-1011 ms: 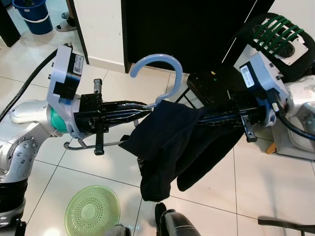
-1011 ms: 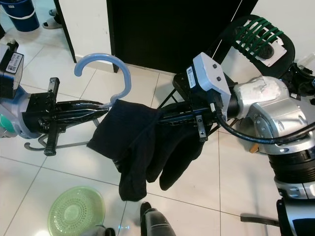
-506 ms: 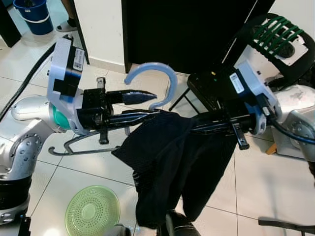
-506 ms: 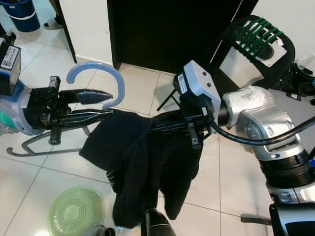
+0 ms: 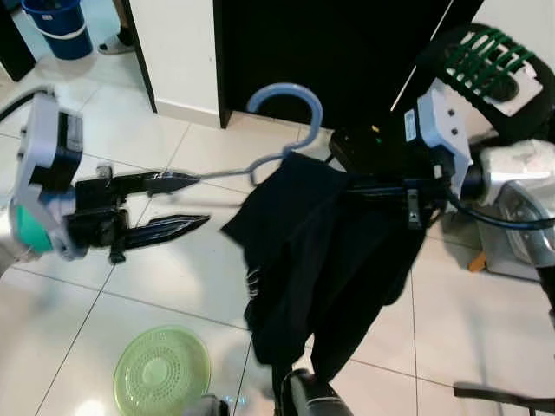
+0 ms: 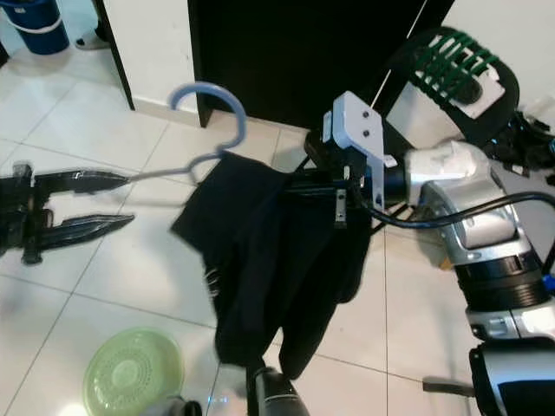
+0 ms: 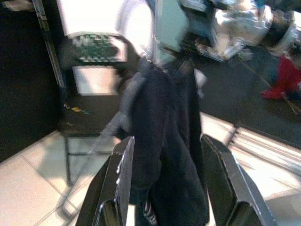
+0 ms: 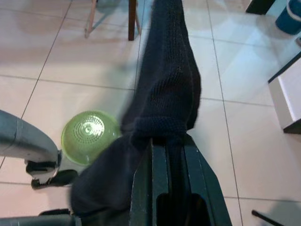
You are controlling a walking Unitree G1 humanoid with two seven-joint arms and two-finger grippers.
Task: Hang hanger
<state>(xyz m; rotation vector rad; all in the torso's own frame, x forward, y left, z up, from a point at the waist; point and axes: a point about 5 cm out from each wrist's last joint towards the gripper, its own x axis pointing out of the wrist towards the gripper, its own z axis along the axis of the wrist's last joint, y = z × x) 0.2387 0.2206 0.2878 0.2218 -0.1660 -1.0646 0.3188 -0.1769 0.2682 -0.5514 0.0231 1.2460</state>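
A light blue hanger (image 5: 287,97) carries a dark garment (image 5: 321,251) that hangs toward the floor. My right gripper (image 5: 401,187) is shut on the garment-covered side of the hanger. In the right wrist view its fingers (image 8: 165,176) clamp the dark knit cloth. The hanger's bare arm (image 5: 227,171) points left, and its end lies next to the upper finger of my left gripper (image 5: 202,200). That gripper is open and holds nothing. In the left wrist view the garment (image 7: 162,141) hangs beyond the spread fingers (image 7: 123,179).
A green plastic strainer (image 5: 162,373) lies on the tiled floor below the left arm. A black folding chair (image 5: 368,147) stands behind the garment, before a dark doorway. A black seat with green straps (image 5: 490,54) is at the right and a blue bucket (image 5: 57,19) at the far left.
My left gripper has opened fully, let go of the hanger and drawn back to the left. The right gripper now carries the hanger and garment alone, and the hook has swung right and upward.
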